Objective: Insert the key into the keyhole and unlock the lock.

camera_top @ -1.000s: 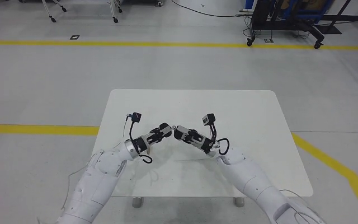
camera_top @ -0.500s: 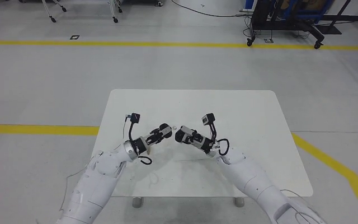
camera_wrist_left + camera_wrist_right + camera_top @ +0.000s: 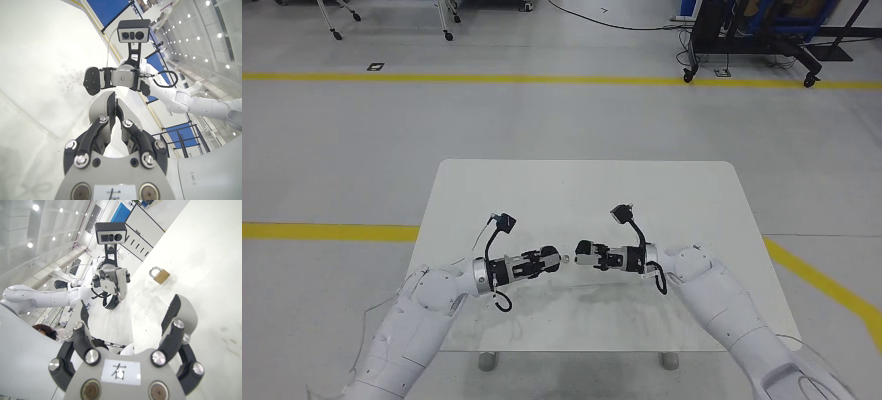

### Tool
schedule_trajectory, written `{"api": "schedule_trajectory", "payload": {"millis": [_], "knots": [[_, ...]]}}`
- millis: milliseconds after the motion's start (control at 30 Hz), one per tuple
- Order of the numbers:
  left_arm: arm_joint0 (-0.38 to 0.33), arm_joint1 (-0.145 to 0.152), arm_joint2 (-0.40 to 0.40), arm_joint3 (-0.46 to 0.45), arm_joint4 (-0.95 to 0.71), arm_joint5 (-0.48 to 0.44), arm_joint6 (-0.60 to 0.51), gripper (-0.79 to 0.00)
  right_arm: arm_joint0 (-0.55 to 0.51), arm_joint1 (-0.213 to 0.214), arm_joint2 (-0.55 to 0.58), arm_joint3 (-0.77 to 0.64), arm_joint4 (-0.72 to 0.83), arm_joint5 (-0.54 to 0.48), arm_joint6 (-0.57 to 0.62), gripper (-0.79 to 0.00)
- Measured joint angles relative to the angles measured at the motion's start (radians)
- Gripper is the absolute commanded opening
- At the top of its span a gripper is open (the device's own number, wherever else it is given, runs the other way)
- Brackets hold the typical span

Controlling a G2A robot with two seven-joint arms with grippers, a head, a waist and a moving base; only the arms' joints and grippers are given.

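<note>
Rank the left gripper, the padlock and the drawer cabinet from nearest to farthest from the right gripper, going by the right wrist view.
1. Left gripper, gripping the key, just ahead of the open right gripper.
2. Padlock, farther along the table.
3. Drawer cabinet, in the room behind.

The left gripper (image 3: 115, 100) holds its black ribbed pads pressed together above the scuffed white table (image 3: 56, 66). At its twelve o'clock, just past the fingertips, hangs the right gripper (image 3: 92, 81) with its wrist camera (image 3: 133, 31).
</note>
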State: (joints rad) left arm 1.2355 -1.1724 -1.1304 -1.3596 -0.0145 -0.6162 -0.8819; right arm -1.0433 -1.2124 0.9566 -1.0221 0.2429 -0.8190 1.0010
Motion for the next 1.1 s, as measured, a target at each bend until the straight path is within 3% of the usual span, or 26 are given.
{"api": "schedule_trajectory", "payload": {"millis": [300,567,767,1100], "knots": [[-0.011,0.004,0.021,0.009,0.002,0.005,-0.017,-0.785,0.008,0.017,-0.046,-0.027,0.008,-0.001,-0.001,-0.394],[-0.02,0.007,0.035,0.012,-0.001,-0.009,-0.014,-0.785,0.023,0.03,-0.074,-0.021,0.017,-0.011,-0.011,-0.394],[-0.02,0.01,0.037,0.012,-0.007,-0.022,-0.007,-0.785,0.034,0.034,-0.096,-0.018,0.023,-0.015,-0.015,-0.449],[-0.023,0.015,0.045,0.012,-0.001,-0.028,0.003,-0.785,0.055,0.042,-0.136,-0.015,0.043,-0.019,-0.019,-0.785]]}}
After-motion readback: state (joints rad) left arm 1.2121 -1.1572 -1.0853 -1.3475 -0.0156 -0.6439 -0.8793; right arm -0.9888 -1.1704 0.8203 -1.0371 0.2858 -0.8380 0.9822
